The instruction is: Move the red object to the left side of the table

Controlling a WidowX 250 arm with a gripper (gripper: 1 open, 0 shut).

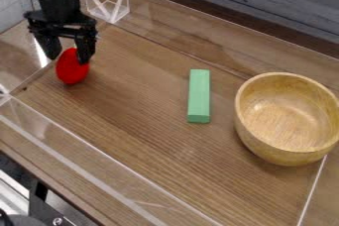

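The red object [70,68], a small round red toy fruit, rests on the brown wood-grain table [133,121] near its left side. My black gripper [66,51] hangs straight down just above it, open, its two fingers spread to either side of the fruit's top. Nothing is gripped. The fruit's leafy stem is hidden behind the fingers.
A green rectangular block [199,95] lies mid-table. A round light wooden bowl [286,117] stands at the right. Low clear acrylic walls [27,89] edge the tabletop, one close to the left of the fruit.
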